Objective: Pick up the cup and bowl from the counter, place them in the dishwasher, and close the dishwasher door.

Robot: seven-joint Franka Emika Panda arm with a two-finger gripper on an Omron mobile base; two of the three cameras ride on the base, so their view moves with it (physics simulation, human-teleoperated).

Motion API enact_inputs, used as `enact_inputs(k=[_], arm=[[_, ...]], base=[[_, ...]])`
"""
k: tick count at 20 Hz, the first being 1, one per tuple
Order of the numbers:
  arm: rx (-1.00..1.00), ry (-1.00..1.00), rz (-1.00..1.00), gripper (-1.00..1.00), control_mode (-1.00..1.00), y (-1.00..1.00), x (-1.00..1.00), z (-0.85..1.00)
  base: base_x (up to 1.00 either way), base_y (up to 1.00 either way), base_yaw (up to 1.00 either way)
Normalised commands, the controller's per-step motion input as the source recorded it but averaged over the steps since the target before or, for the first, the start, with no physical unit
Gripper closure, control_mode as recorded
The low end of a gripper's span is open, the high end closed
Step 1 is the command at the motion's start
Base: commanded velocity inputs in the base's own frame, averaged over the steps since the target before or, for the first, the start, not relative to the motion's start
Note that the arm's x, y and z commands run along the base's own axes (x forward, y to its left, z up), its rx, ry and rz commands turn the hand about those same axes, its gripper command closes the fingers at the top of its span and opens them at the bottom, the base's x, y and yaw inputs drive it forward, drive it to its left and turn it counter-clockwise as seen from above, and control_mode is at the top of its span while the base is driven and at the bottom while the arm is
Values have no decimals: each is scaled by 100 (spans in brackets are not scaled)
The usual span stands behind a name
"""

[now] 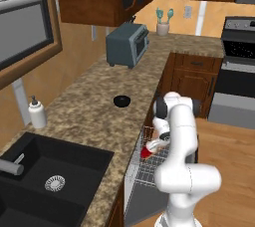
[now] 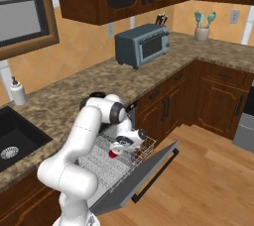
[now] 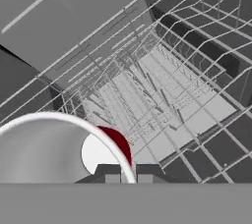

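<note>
- Hand view: gripper (image 3: 128,174) at the bottom edge, dark fingertips (image 3: 109,173) nearly together, pinching the white rim of the cup (image 3: 115,142) between them.
- Cup's pale interior spreading left of the jaws, a sliver of its red outer wall showing just above them.
- Beyond the jaws, grey wire rack (image 3: 162,95) of the dishwasher, tines standing up from its floor.
- Left base view: gripper (image 1: 152,146) pointing down and left, clamped on the red cup (image 1: 145,152), which sticks out to the left of the jaws and slightly below them over the rack (image 1: 149,164).
- Bowl (image 1: 122,101) well apart from the jaws, up and to the left on the counter (image 1: 89,106), upright and untouched.
- Right base view: gripper (image 2: 119,148) low over the rack (image 2: 111,163), cup (image 2: 113,153) at the jaws, just above the wires; contact with the rack impossible to tell.
- Dishwasher door (image 2: 144,175) hanging open below and ahead of the jaws, sloping down toward the floor.
- Arm folded sharply: elbow raised beside the counter edge, forearm angled down, wrist bent so the hand leans into the dishwasher (image 1: 142,181) opening.
</note>
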Motion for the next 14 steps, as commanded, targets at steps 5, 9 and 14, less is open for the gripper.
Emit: enact_inputs(k=[5,9,14], arm=[[-1,8,0,100,-100,1,27,-70],[-1,16,0,-100,-100,-10,11,-75],[0,36,0,-100,-100,-54,-32,-19]], base=[[0,0,0],[0,0,0],[0,0,0]])
